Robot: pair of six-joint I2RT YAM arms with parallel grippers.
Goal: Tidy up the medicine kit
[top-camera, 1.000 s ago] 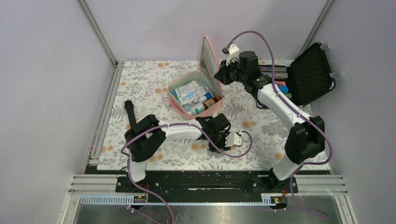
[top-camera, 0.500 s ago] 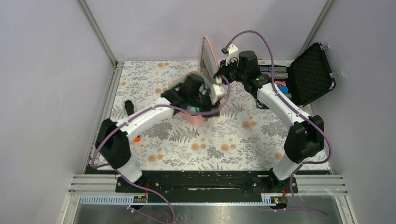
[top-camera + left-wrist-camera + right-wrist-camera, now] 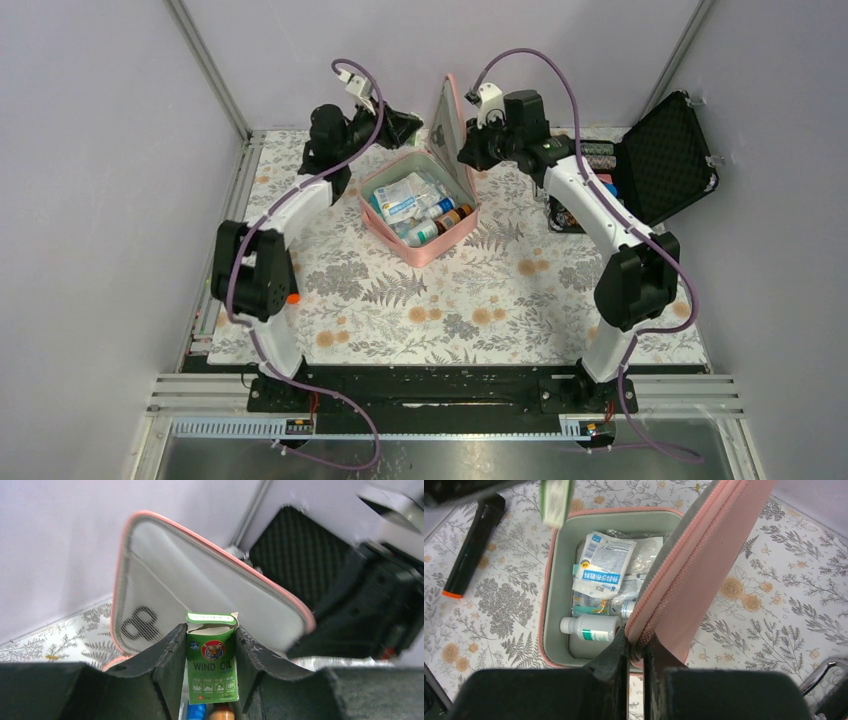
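The pink medicine kit (image 3: 372, 205) lies open on the floral mat, its grey-lined lid (image 3: 447, 125) standing upright. Inside are white sachets (image 3: 600, 566), a white bottle (image 3: 591, 628) and other small items. My right gripper (image 3: 636, 647) is shut on the lid's zippered edge (image 3: 684, 560) and holds it up; it also shows in the top view (image 3: 470, 152). My left gripper (image 3: 210, 667) is shut on a green Wind Oil box (image 3: 212, 664), held in the air by the kit's far left edge, facing the lid's lining (image 3: 200, 587). In the top view this gripper (image 3: 408, 126) is beside the lid.
A black hard case (image 3: 665, 160) with foam lining stands open at the back right, colourful chips (image 3: 590, 152) in front of it. A black flashlight-like tool with an orange end (image 3: 471, 547) lies on the mat left of the kit. Metal frame rails (image 3: 222, 245) edge the mat.
My left arm has swung from the near middle of the mat across the kit to its far left side, carrying the green box. My right gripper has kept the lid upright.
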